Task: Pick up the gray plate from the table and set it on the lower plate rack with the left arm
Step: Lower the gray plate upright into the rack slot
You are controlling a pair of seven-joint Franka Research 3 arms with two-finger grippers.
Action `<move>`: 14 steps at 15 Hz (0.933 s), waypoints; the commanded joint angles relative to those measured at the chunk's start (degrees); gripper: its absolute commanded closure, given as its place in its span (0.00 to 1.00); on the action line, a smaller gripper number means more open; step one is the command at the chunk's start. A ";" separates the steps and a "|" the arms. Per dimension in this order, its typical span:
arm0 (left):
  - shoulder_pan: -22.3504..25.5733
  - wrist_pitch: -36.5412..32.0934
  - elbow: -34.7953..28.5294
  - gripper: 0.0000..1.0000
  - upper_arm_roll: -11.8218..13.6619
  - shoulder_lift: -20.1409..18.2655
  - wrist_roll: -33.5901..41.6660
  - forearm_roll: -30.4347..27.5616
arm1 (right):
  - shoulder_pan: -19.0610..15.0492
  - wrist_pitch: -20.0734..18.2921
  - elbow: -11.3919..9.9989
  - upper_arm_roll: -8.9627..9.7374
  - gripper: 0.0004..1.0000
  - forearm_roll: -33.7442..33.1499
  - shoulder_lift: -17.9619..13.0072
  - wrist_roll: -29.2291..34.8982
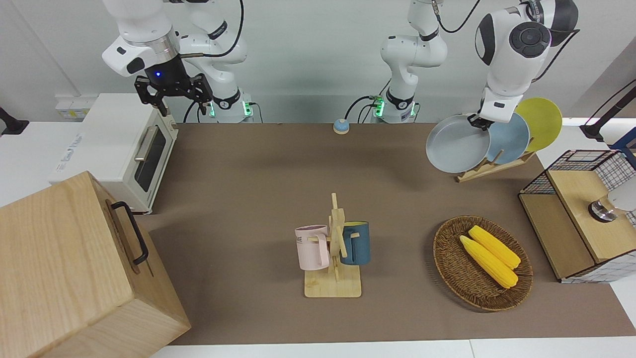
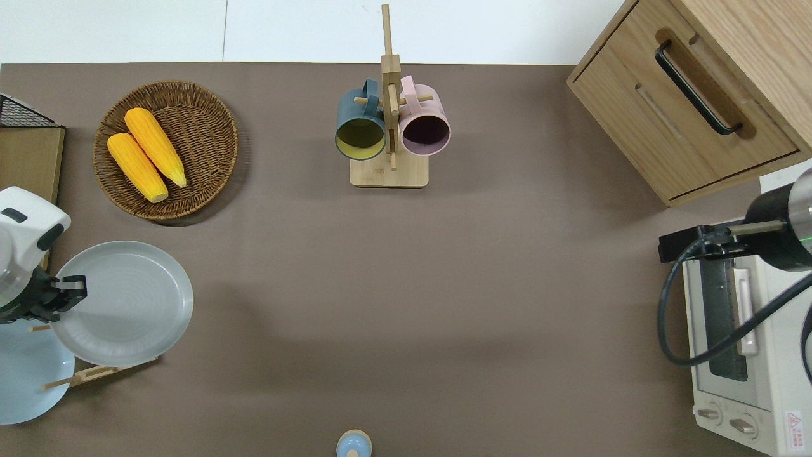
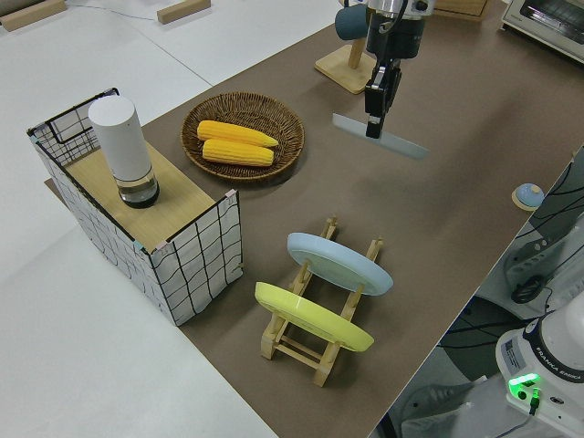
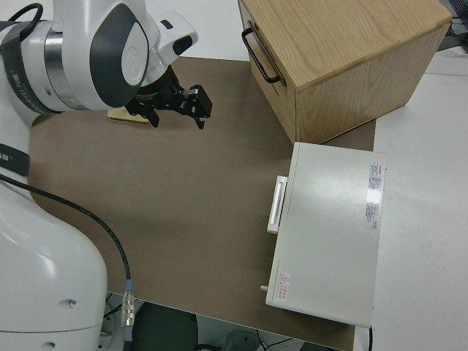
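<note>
The jaws of the left gripper (image 2: 68,293) are clamped on the rim of the gray plate (image 2: 124,303), which hangs in the air, tilted, over the open end of the rack (image 1: 492,166). The blue plate (image 1: 509,138) and yellow plate (image 1: 540,117) already fill the slots nearer the robots. With only an edge pinch, the plate could swing or slip, knock the blue plate, or miss its pegs and slide onto the table (image 2: 444,285). The right arm is parked, jaws spread.

robot lab: two table-mounted arms (image 1: 512,54)
</note>
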 commanded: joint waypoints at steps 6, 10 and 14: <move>-0.34 -8.22 0.26 1.00 -0.26 -0.43 1.18 13.74 | -1.43 -0.89 0.42 1.03 0.01 1.09 -0.12 0.53; -0.60 -9.20 -0.26 1.00 -0.43 -0.08 1.09 19.89 | -1.43 -0.89 0.42 1.03 0.01 1.09 -0.12 0.53; -1.04 -9.12 -2.80 1.00 -0.96 0.62 -0.92 24.30 | -1.43 -0.89 0.42 1.03 0.01 1.09 -0.12 0.53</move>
